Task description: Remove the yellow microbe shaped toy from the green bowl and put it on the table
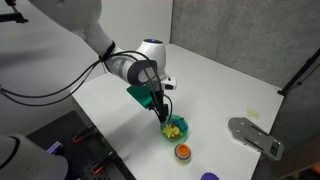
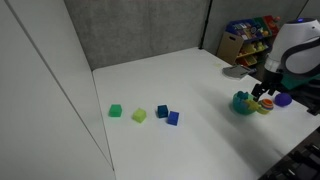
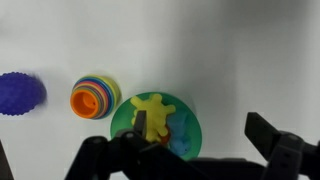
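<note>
Yellow microbe shaped toy (image 3: 152, 108) sits in green bowl (image 3: 190, 112), roughly 9 o'clock off gripper (image 3: 200, 135) centre in wrist view; jaws wide, empty.

The arm (image 1: 125, 68) comes in from the upper left of the frame. Its gripper (image 1: 163, 112) hangs over the green bowl (image 1: 183, 133) near the lower middle, on the white table (image 1: 220, 85). The yellow microbe shaped toy (image 1: 174, 126) lies inside the bowl. Just below stands an orange round container (image 1: 182, 152).

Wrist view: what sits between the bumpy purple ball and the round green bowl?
A small round orange container with rainbow-striped sides, seen in the wrist view.
</note>
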Controlling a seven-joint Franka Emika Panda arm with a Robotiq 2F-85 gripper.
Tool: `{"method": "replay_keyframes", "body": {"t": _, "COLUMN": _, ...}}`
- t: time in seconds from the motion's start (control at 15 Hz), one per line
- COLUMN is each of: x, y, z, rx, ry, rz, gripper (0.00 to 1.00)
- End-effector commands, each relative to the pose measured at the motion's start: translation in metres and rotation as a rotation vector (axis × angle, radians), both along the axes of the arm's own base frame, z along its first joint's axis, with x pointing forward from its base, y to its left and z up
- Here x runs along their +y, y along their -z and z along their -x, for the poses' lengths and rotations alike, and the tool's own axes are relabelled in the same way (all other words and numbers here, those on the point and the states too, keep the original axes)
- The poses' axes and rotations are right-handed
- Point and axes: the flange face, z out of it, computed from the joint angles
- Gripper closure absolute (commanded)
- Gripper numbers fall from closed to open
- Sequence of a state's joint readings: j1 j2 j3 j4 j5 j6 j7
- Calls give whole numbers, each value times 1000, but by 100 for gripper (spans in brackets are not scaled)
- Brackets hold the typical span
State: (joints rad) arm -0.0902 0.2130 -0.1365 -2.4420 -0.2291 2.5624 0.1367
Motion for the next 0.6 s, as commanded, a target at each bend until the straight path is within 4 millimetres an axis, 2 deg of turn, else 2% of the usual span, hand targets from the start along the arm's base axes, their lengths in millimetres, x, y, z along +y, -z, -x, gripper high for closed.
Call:
{"method": "replay_keyframes", "body": {"t": 0.0, "x": -24, "y": 26, "z": -5, "rx": 9, "ry": 10, "rz": 33, "gripper": 0}}
{"method": "replay_keyframes", "body": {"t": 0.2, "x": -38, "y": 43, "z": -8, "rx": 13, "ry": 21, "rz": 49, "gripper": 0}}
{"method": "replay_keyframes", "body": {"t": 0.53, "x": -49, "y": 56, "z": -25, "rx": -5, "ry": 24, "rz": 67, "gripper": 0}}
